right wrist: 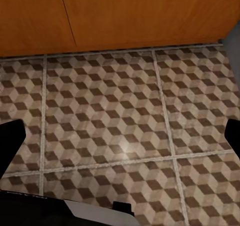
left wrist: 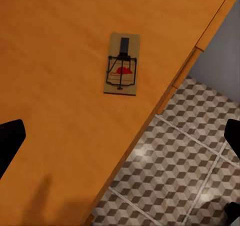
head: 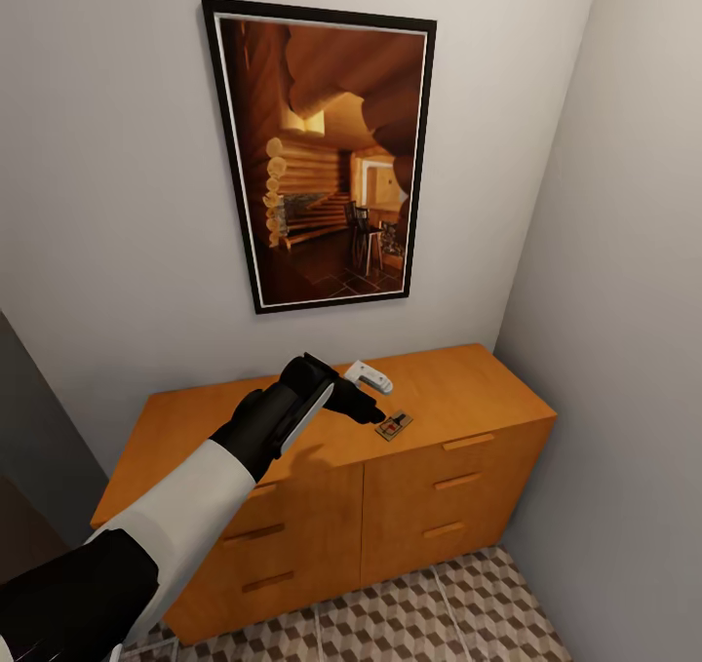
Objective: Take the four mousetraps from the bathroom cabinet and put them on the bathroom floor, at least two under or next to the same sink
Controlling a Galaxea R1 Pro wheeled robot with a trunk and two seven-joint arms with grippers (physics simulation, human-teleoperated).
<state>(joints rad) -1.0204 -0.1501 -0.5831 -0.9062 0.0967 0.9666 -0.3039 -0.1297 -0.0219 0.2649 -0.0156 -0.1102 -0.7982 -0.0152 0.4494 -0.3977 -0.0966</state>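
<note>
One mousetrap [head: 393, 425], a tan board with dark wire and a red mark, lies flat on top of the orange-brown cabinet [head: 458, 384], close to its front edge. My left gripper [head: 380, 401] hovers just above and behind the trap, open, with nothing between its fingers. In the left wrist view the mousetrap [left wrist: 122, 63] sits ahead of the spread fingertips [left wrist: 10, 141], beside the cabinet edge and the floor below. My right gripper [right wrist: 120, 146] hangs open over the cube-patterned bathroom floor [right wrist: 120, 101], facing the cabinet front [right wrist: 140, 11]. The other mousetraps and the sink are out of view.
A large framed picture [head: 322, 155] hangs on the wall above the cabinet. A grey side wall [head: 614, 350] closes the corner at the cabinet's right end. Drawer handles [head: 468, 441] line the front. Patterned floor [head: 439, 613] spreads in front.
</note>
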